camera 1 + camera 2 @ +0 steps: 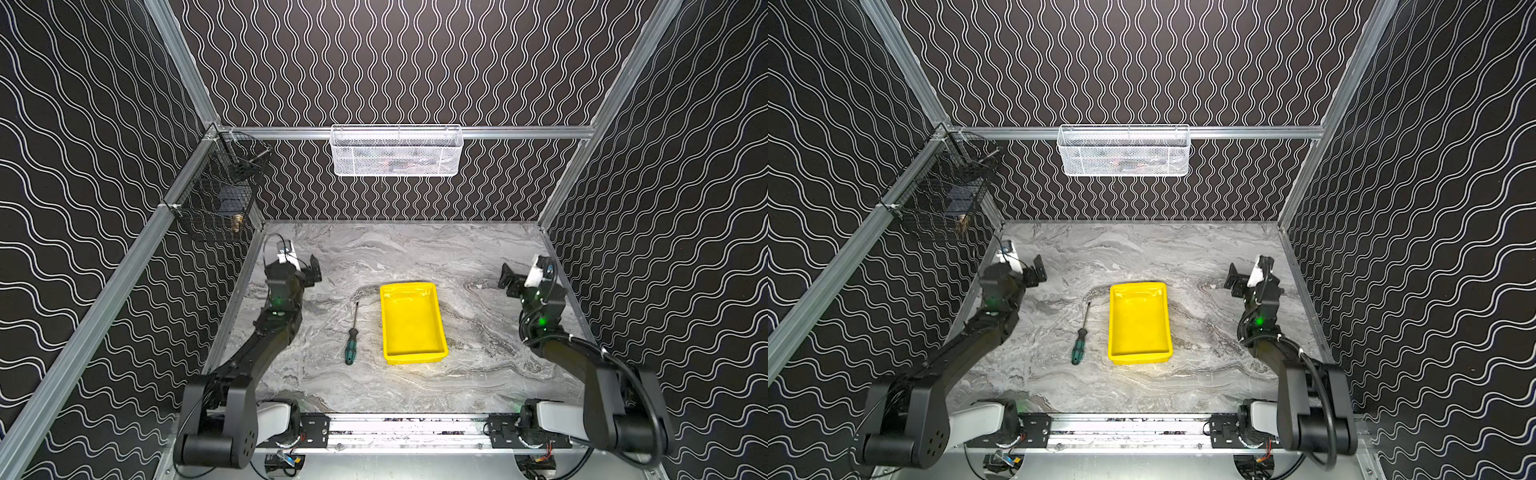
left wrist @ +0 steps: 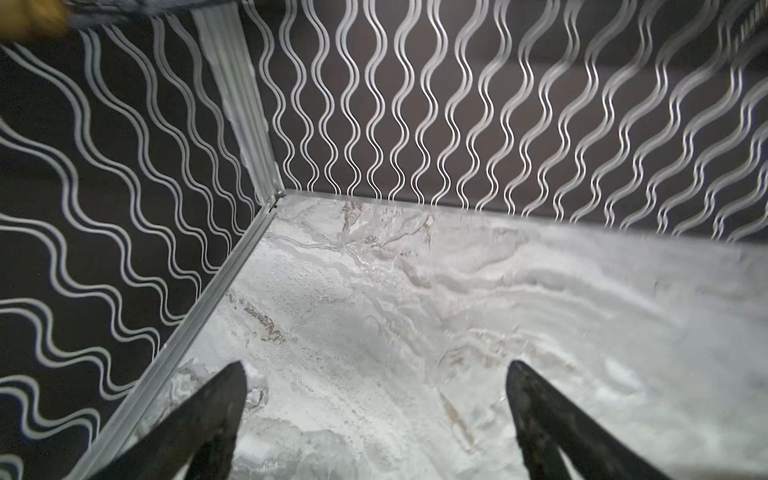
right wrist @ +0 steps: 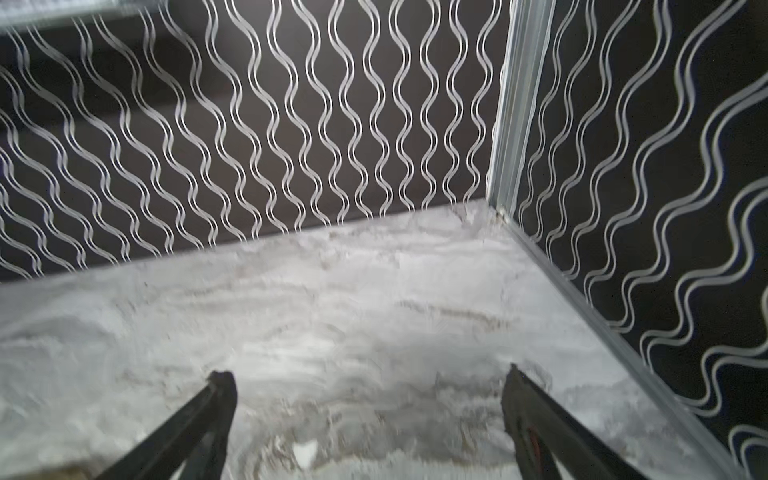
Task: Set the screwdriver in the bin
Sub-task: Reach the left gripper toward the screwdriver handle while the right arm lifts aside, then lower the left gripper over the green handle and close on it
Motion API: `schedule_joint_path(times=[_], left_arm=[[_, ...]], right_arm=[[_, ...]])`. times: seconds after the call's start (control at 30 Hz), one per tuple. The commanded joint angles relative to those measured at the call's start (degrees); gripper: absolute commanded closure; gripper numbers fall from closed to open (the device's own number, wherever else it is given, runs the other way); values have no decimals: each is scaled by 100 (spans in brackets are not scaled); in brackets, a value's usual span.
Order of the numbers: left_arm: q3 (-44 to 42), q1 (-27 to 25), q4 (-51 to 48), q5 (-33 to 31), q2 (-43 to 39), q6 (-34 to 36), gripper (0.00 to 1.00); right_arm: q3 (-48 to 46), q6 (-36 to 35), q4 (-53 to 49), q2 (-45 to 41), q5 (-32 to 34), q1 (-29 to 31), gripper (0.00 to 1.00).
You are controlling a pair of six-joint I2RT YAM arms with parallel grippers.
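Observation:
The screwdriver [image 1: 352,340] [image 1: 1080,340] lies flat on the marble table, green-and-black handle toward the front, thin shaft pointing back. Just right of it sits the yellow bin [image 1: 412,323] [image 1: 1138,322], empty. My left gripper [image 1: 312,269] [image 1: 1037,269] [image 2: 376,374] hovers open near the left wall, well behind and left of the screwdriver, nothing between its fingers. My right gripper [image 1: 509,279] [image 1: 1234,277] [image 3: 368,378] is open too, near the right wall, holding nothing. Neither wrist view shows the screwdriver or the bin.
A white wire mesh basket [image 1: 397,150] hangs on the back wall rail. A black wire cage [image 1: 216,195] is fixed at the back left corner. Patterned walls close in the table [image 1: 415,257] on three sides; the arm bases sit along the front rail.

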Motion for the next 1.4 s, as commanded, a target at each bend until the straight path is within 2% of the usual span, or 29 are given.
schedule_joint_path(times=[0.0,0.07,0.17,0.3,0.47,0.7,0.97,1.17,1.37], left_arm=[[693,6,-2483,289,-7,-822,1],[1090,6,-3247,492,59,-1092,1],[1419,-53,-4150,1120,92,-1285,1],[1565,-146,-5047,1568,39,-1183,1],[1627,-315,-5953,1714,-53,-1116,1],[1176,-843,-6031,1514,-187,-1436,1],[867,-1284,-5788,1461,143,-1788,1],[875,-1488,-5804,1316,677,-1712,1],[893,-1586,-5753,1261,1076,-1694,7]], right_arm=[[469,577,-2027,-399,-497,21,0],[818,702,-2711,-567,-800,23,0],[1310,811,-3734,-708,-1258,25,0],[1523,902,-4314,-1011,-1839,23,0],[1730,691,-5124,-1195,-2055,23,0],[1677,484,-5419,-1250,-2693,23,1],[1697,423,-5308,-993,-2952,23,1],[1645,399,-5195,-857,-3118,23,1],[1644,373,-5195,-834,-3083,24,1]])
